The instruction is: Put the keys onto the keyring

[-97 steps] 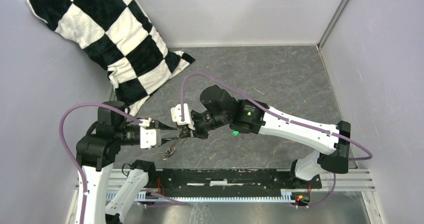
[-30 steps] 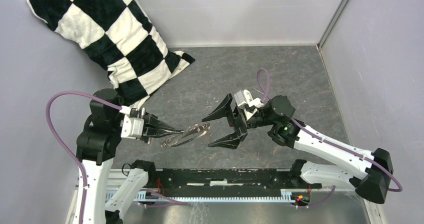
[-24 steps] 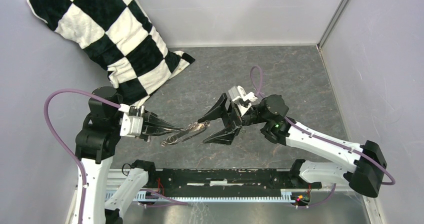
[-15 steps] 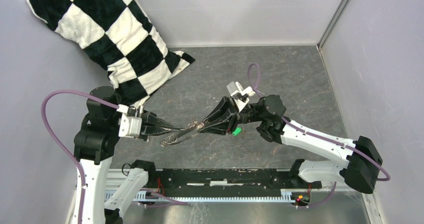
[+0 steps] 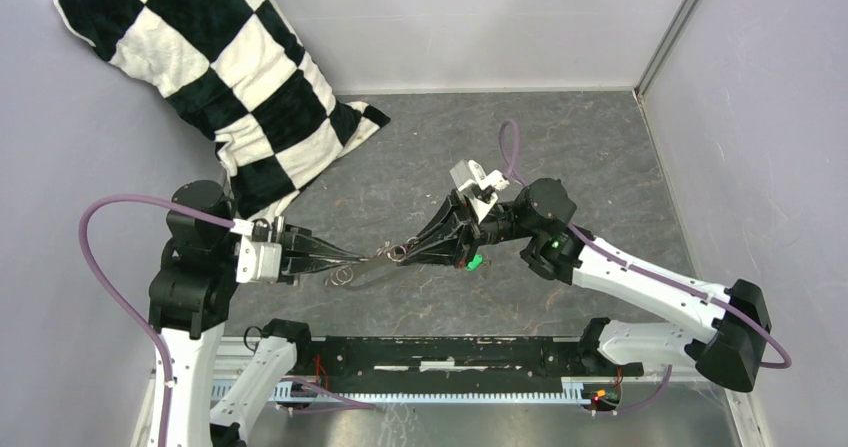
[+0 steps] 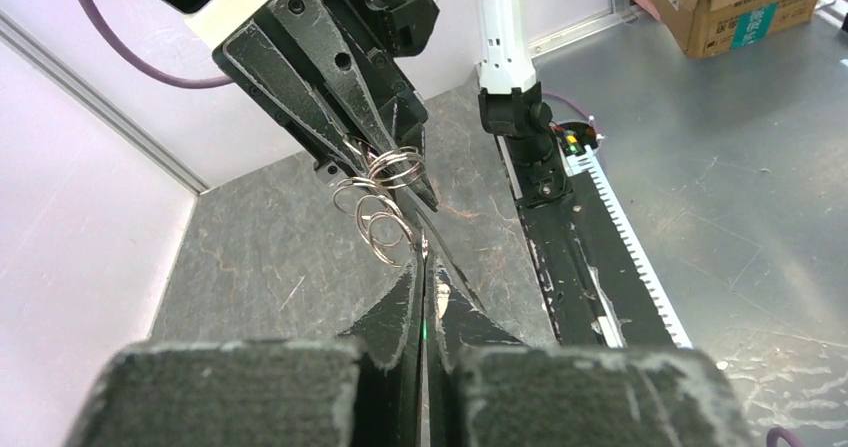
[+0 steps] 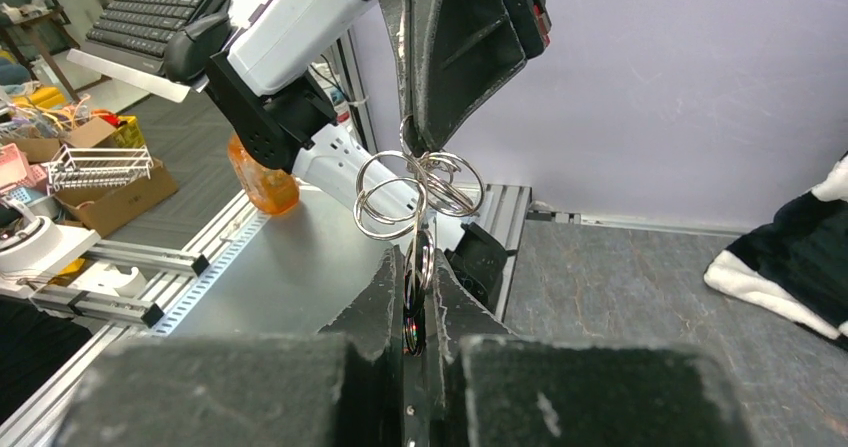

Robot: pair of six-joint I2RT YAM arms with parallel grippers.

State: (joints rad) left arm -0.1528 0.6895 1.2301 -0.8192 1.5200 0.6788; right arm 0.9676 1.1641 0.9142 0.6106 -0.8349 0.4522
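Partly hidden keys [image 5: 472, 262] beside right claw [image 5: 401, 254]

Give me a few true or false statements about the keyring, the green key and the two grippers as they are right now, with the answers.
1. The left gripper and the right gripper are both closed on the keyring. True.
2. The green key is already threaded on the keyring. False: it lies on the table beneath the right arm, apart from the ring.
3. A black and white checkered pillow leans in the far left corner. True.
4. The keyring lies flat on the table. False: it is held up off the table between the two grippers.
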